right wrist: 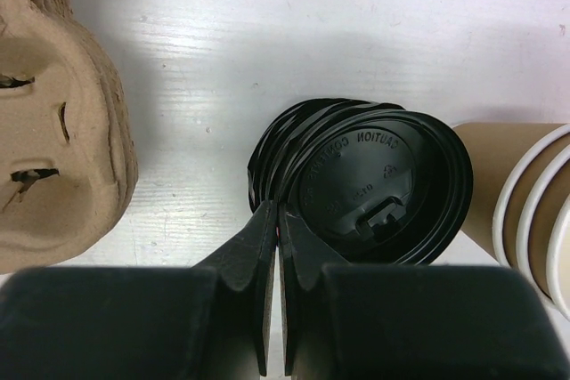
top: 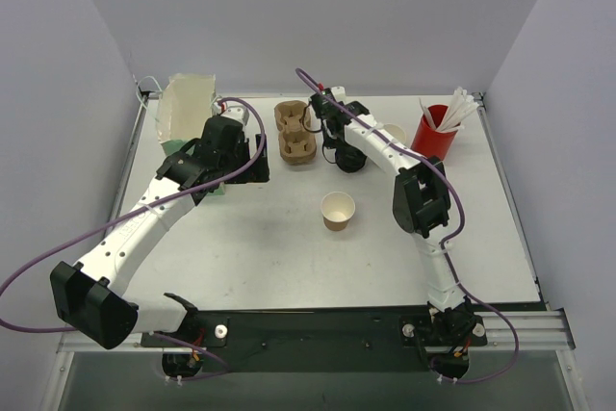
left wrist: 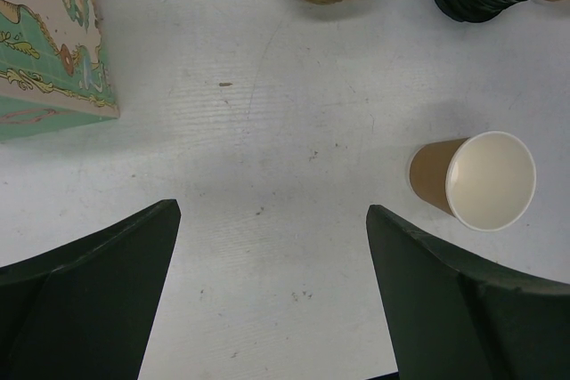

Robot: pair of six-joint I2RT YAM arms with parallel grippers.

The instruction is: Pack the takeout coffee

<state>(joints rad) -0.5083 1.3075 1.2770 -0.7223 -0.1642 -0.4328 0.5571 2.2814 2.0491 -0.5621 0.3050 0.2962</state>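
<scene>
Currently our right end effector (right wrist: 276, 220) is pressed together at the lower-left rim of the black lid stack (right wrist: 374, 189); we cannot tell whether a lid is caught. The takeout coffee cup (top: 337, 211) stands upright and lidless mid-table (top: 241, 247). In the top view it sits directly below that end effector and farther from our left end effector (left wrist: 272, 220), which is spread wide at upper left.

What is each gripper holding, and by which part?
Left gripper is open, holding nothing. Right gripper is shut at the rim of the lid stack; whether it pinches a lid cannot be told.
</scene>
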